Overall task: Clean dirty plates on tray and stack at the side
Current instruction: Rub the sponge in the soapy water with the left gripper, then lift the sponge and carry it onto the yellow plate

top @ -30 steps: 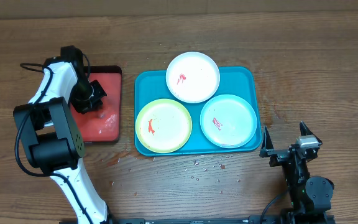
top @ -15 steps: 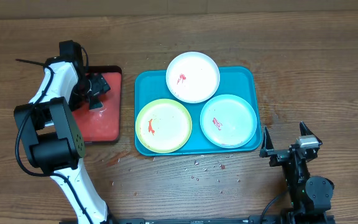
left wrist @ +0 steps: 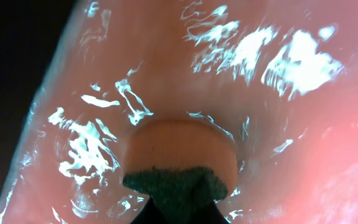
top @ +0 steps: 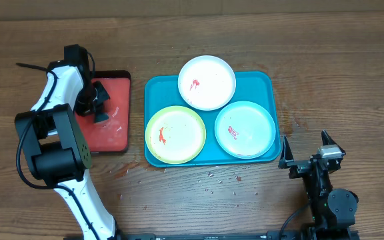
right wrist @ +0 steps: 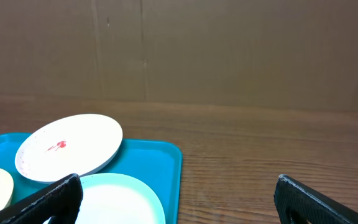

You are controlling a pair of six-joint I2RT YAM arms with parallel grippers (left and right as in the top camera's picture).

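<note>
The left gripper [top: 97,109] is clamped narrow on the sponge [left wrist: 179,163], low over the red tray [top: 112,137]. The turquoise tray [top: 153,90] with the dirty plates [top: 245,129] lies to its right, the lime-green-rimmed plate [top: 175,135] nearest. The right gripper [top: 305,152] stands wide and empty, just right of that tray.

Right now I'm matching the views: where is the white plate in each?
Overhead: white plate top centre, over the far rim of the tray.
Left wrist: not in it.
Right wrist: white plate lower left.
Shared landmark: the tray, in overhead and right wrist.
</note>
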